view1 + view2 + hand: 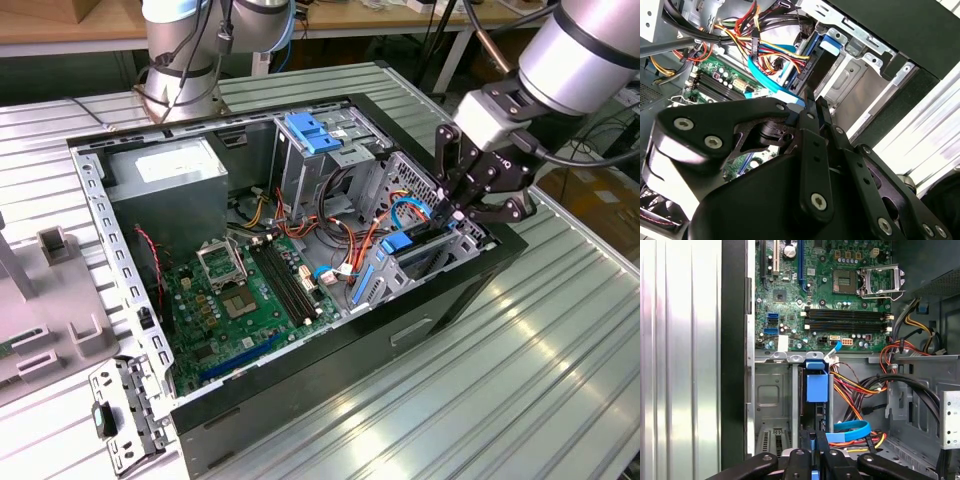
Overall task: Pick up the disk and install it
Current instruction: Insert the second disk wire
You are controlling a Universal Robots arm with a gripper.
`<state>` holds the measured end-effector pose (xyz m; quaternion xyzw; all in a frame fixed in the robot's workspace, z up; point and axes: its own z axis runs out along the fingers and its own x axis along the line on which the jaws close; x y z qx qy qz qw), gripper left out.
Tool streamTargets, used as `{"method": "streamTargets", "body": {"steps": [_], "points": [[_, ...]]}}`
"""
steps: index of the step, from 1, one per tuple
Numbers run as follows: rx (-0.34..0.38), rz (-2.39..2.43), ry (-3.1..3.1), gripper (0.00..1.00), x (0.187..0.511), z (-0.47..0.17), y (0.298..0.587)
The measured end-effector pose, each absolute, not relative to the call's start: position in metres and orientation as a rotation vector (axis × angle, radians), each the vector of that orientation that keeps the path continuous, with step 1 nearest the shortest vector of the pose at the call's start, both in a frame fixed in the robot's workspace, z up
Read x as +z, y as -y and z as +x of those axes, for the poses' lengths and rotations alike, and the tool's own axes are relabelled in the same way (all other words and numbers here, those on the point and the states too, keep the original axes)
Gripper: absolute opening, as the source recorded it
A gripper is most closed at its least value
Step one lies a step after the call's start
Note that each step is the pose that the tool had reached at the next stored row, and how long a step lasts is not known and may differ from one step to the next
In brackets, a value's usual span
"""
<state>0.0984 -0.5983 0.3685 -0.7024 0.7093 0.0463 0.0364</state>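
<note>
Reaches in from the exterior view's right with the silver-grey arm (578, 52), wrist angled down and toward the exterior view's left. Carries the black gripper (462, 207) at its end, linkages spread wide near the wrist and drawn in toward the tips. Points the fingers (447, 160) downward, close side by side. Shows in the second wrist view the gripper (813, 100) with two thin black fingers (810, 107) almost pressed together, only a narrow slit between them. Shows in the first wrist view the gripper (814, 436) likewise narrowed, fingertips nearly meeting
</note>
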Motion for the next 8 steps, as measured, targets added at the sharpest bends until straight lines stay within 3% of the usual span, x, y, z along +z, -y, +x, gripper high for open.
{"method": "streamTargets", "body": {"steps": [8], "points": [[0.142, -2.157, -2.178, 0.16, 0.3682, 0.0985, 0.5992]]}}
